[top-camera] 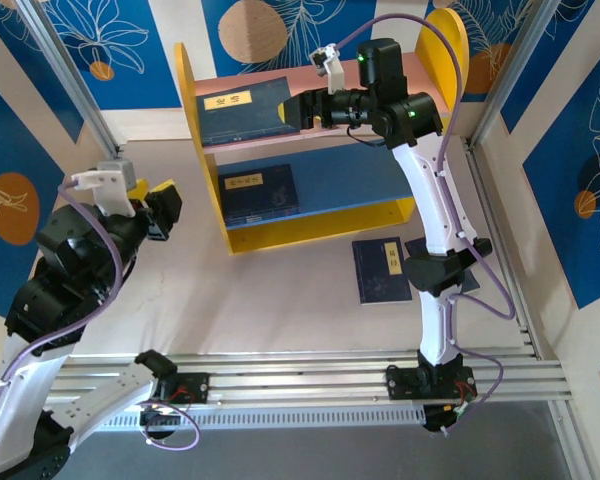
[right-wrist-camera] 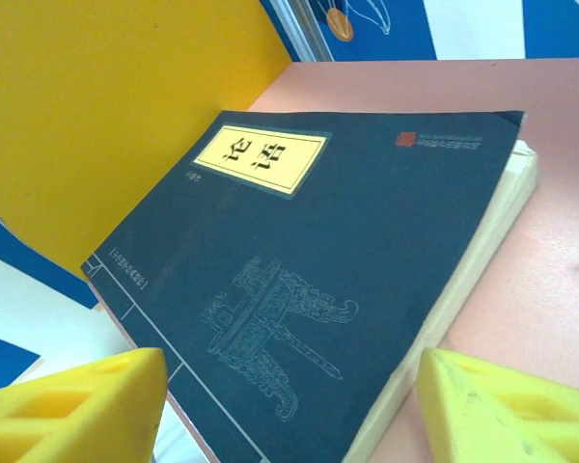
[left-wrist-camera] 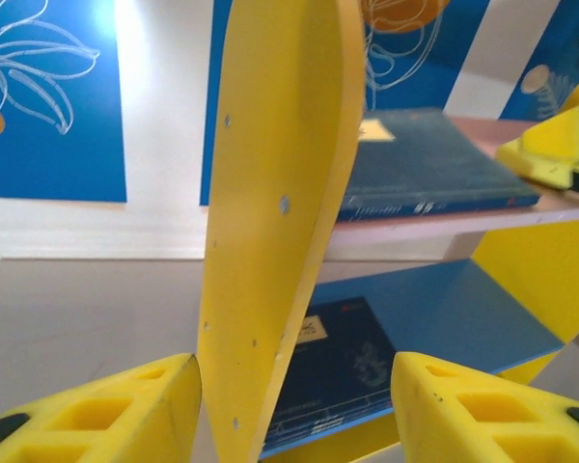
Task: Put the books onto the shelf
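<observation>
On pink shelf board (right-wrist-camera: 560, 289): book (right-wrist-camera: 347, 260) labelled 论语 | right end effector (right-wrist-camera: 289, 386) spread | left end effector (left-wrist-camera: 294, 386) spread

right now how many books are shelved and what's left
Two look done: the upper book lies on the pink board, the lower book on the blue board. Nothing is in hand: the right gripper is open by the upper book, the left gripper open beside the shelf. Left: two books, both on the table.
</observation>
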`<control>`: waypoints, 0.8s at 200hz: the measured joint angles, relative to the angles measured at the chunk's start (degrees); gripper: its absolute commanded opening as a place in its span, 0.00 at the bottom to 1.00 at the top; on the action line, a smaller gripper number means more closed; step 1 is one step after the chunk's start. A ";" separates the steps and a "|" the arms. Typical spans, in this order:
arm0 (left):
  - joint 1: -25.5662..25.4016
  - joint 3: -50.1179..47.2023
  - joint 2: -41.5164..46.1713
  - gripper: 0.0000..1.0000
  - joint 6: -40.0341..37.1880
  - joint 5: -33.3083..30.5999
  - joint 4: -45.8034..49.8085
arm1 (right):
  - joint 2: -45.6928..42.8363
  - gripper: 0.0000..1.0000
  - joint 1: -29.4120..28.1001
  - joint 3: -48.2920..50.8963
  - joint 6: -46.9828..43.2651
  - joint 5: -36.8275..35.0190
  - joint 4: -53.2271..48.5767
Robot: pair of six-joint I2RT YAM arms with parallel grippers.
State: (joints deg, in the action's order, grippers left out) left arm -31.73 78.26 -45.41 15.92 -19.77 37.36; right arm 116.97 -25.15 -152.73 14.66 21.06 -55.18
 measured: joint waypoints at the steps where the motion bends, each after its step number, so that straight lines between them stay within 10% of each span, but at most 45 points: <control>1: 0.00 -0.31 0.13 0.55 0.02 -0.04 0.00 | -0.07 0.70 0.00 0.09 -0.02 -0.11 0.02; 71: 0.00 -10.21 5.73 0.57 -0.11 -4.57 1.73 | -8.63 0.69 -0.15 10.86 -1.11 -9.16 0.17; 160: 0.00 -18.56 5.33 0.57 1.44 -4.37 2.45 | -39.89 0.69 -4.72 53.20 1.25 -25.73 2.71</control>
State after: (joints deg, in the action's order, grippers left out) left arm -31.73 59.70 -40.07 17.37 -24.14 39.81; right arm 77.08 -29.87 -99.53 15.90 -4.67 -52.47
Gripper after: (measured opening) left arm 0.569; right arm 0.690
